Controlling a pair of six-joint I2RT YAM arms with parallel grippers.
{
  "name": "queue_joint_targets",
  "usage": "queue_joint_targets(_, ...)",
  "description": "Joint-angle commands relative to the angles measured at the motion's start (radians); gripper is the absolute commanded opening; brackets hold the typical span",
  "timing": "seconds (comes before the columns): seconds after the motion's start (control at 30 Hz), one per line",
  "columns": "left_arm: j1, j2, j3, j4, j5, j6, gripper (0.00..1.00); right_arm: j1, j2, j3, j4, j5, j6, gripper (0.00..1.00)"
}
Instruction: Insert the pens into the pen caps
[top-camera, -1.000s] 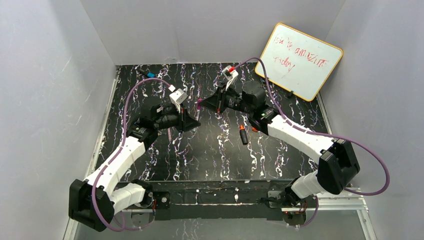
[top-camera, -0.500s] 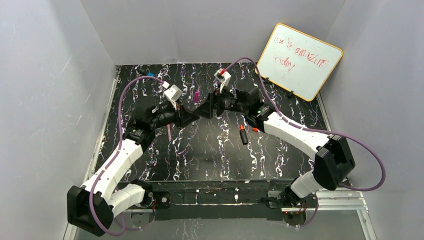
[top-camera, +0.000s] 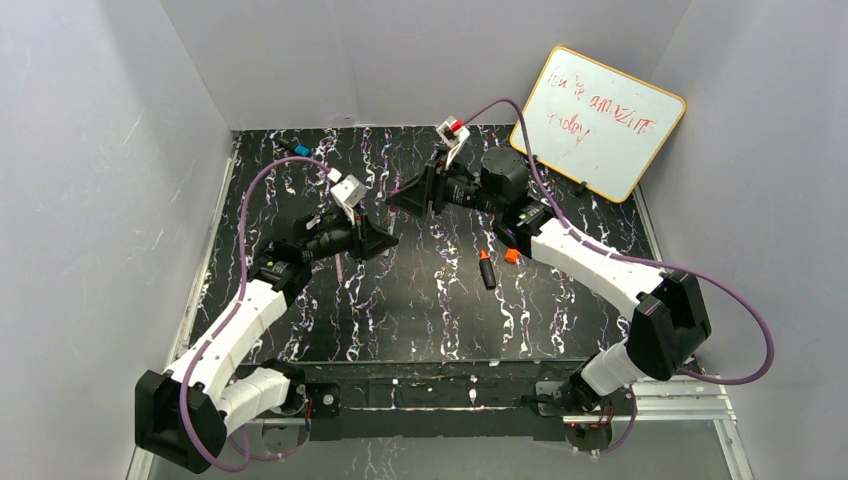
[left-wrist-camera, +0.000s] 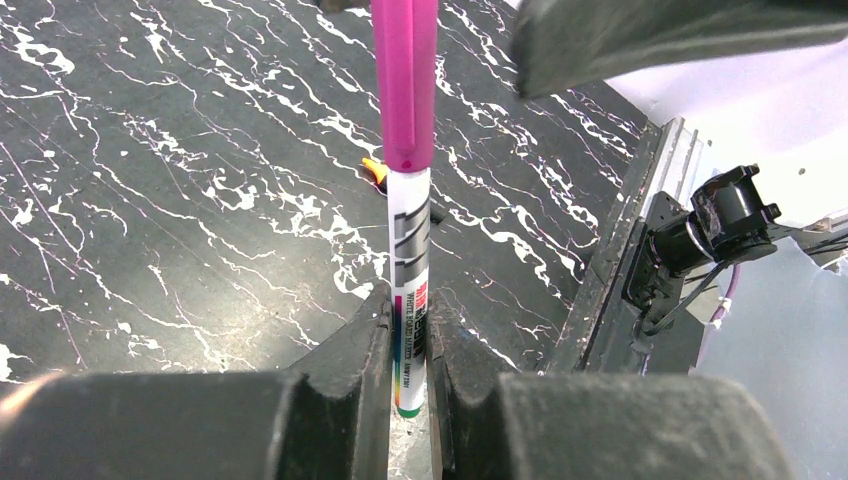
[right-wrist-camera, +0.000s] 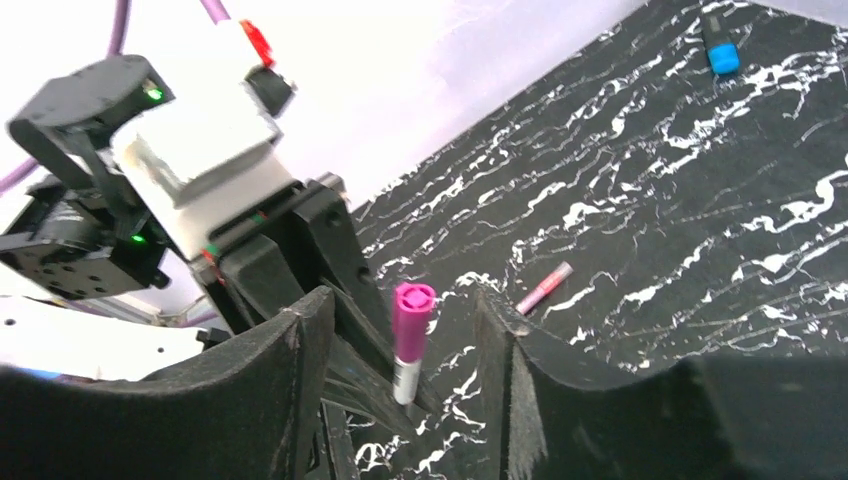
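A black tabletop veined with white (top-camera: 420, 320) sits between pale walls. Just off its centre toward 11 o'clock, a slim white pen (left-wrist-camera: 412, 290) is held in the air with a stubby magenta plastic cap (left-wrist-camera: 405, 80) seated over its far end. The left arm comes in from 7 o'clock, elbow bent, and the left gripper (left-wrist-camera: 408, 330) is clamped tight on the pen's lower barrel. The right arm stretches in from 4 o'clock. The right gripper (right-wrist-camera: 402, 300) straddles the cap, its fingers spread wide and clear of it on both sides. Toward 3 o'clock of them lie a short black marker with orange-red end (top-camera: 487, 270) and a tiny bright orange cap (top-camera: 512, 256). The pen's tip is hidden inside the magenta cap.
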Motion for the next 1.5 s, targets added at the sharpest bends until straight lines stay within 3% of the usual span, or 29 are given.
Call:
queue_joint_targets(0.0, 0.0, 0.0, -0.011, -0.001, 0.019, 0.01, 0.0, -0.005, 0.0, 0.064, 0.075, -0.035, -0.003, 0.58)
queue_joint_targets(0.17, 0.0, 0.002, -0.015, 0.0, 0.019, 0.012, 0.0, -0.007, 0.019, 0.084, 0.065, -0.056, 0.003, 0.5)
queue_joint_targets(0.57, 0.0, 0.008, -0.003, 0.002, 0.022, 0.013, 0.0, -0.006, 0.05, 0.075, 0.063, -0.072, 0.011, 0.44)
queue_joint_targets(0.77, 0.0, 0.008, -0.004, 0.002, 0.023, 0.011, 0.0, -0.008, 0.057, 0.088, 0.06, -0.079, 0.011, 0.22)
queue_joint_targets(0.87, 0.0, 0.007, 0.002, 0.004, 0.02, 0.009, 0.0, -0.006, 0.059, 0.088, 0.054, -0.082, 0.014, 0.03)
queue_joint_targets(0.9, 0.0, 0.006, 0.006, 0.008, 0.019, 0.005, 0.0, -0.006, 0.058, 0.083, 0.053, -0.082, 0.013, 0.01)
queue_joint_targets(1.47, 0.0, 0.075, 0.251, 0.153, -0.043, -0.041, 0.0, 0.023, 0.048, -0.096, 0.039, -0.093, 0.037, 0.01)
